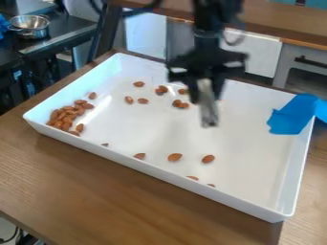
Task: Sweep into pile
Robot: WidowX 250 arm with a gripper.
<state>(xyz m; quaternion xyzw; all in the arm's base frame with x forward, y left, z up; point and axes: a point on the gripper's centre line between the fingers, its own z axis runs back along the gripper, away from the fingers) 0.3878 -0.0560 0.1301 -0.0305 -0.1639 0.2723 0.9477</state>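
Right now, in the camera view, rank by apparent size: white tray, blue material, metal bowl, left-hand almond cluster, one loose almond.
1. White tray
2. Blue material
3. Metal bowl and almond cluster: too close to rank, and the bowl sits farther back
4. Loose almond

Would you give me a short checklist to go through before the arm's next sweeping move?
- Pile started at the tray's left corner: ok, brown nuts lie bunched there.
- All nuts gathered: not ok, stray nuts remain.
- Gripper over the tray: ok.
- Gray tool touching the tray floor: cannot tell.
- Blue tape apart from the visible nuts: ok, at the tray's right end.
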